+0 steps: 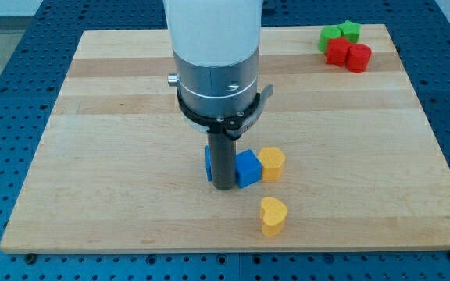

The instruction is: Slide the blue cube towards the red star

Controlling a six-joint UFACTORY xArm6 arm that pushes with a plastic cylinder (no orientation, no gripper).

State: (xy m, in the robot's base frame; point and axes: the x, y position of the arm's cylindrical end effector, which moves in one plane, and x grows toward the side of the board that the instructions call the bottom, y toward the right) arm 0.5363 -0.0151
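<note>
The blue cube [248, 168] lies near the board's middle, just right of my tip [223, 188], which touches or nearly touches its left side. The rod hides part of the cube. A second blue block [208, 161], shape unclear, shows at the rod's left edge. A red block that looks like the star [337, 51] lies far off at the view's top right, touching another red block [358, 58].
A yellow block [272, 163] touches the blue cube's right side. A yellow heart [273, 216] lies below it. Two green blocks [330, 35] [351, 30] sit just above the red ones. The wooden board [92, 156] has its edge close to that group.
</note>
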